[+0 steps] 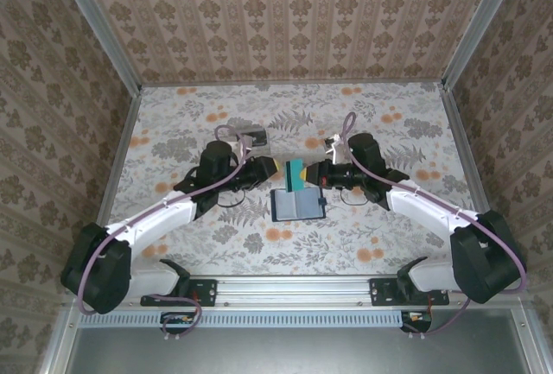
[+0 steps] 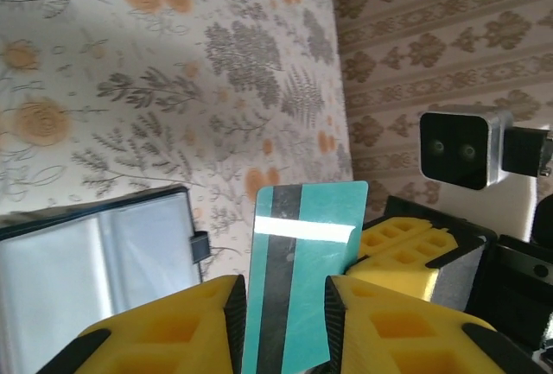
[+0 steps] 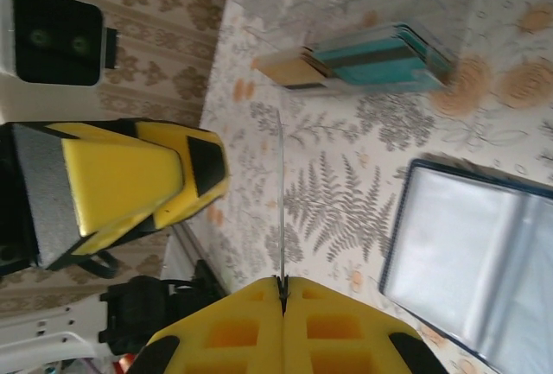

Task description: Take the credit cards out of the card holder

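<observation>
The right gripper (image 3: 282,284) has its jaws pressed together on the faces of a teal credit card (image 2: 298,262), holding it edge-up well above the table near the open card holder (image 1: 297,206). The left gripper (image 2: 285,294) has its jaws apart just short of that card, and they do not touch it. The card looks light, stiff and slick, so it is best pinched flat-faced near an edge. Other credit cards (image 3: 380,59) lie in a clear tray (image 3: 432,11) beyond the card holder.

Overhead view from behind; two close, opposed wrist views, card holder (image 1: 296,206) common.
</observation>
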Robot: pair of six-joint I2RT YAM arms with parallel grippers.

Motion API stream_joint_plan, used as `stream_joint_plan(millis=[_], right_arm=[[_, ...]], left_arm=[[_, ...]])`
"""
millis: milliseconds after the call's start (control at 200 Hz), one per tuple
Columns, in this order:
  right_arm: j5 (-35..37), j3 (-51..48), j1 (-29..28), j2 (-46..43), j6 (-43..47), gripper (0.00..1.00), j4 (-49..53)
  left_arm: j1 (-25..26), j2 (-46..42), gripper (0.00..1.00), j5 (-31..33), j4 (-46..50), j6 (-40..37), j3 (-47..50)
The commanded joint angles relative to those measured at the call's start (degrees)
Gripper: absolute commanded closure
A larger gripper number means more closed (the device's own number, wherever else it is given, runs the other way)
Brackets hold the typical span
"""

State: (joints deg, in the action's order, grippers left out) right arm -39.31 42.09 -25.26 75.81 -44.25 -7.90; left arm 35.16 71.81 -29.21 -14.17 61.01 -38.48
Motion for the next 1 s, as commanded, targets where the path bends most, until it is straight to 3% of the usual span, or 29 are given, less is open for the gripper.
stream_joint_plan(millis=[0,320,645,835,865,920,995], right_arm=[[-4.12,0.98,0.37,-0.91,-3.83,1.00,-6.90],[-5.88,0.50,0.38,0.24,-5.94,1.00,-10.45],[-6.50,-0.07,0.38,1.15,-6.21,1.00,-11.35],[-6.68,0.10,0.38,2.05,-5.43,1.00,-10.58],[-6.74,0.18,0.36,2.23,-5.31,0.91,-10.36],[-6.56,0.36,0.47,2.54,-5.02,0.59,-9.55],[-5.91,0.63,0.88,2.59,-4.53,0.36,-8.37]], left_arm=[[-0.15,0.97,0.68,-3.42,-6.05,3.15,1.20],[0.09,1.49,0.71,-5.15,-8.29,4.03,1.84],[0.57,0.97,0.92,-6.89,-9.82,3.59,1.26],[0.71,0.28,1.00,-7.20,-10.13,3.37,0.49],[0.70,0.18,1.00,-7.18,-10.17,3.30,0.29],[0.70,-0.21,1.00,-7.09,-9.80,2.98,0.08],[0.45,-0.90,1.00,-6.92,-7.42,1.59,-0.68]])
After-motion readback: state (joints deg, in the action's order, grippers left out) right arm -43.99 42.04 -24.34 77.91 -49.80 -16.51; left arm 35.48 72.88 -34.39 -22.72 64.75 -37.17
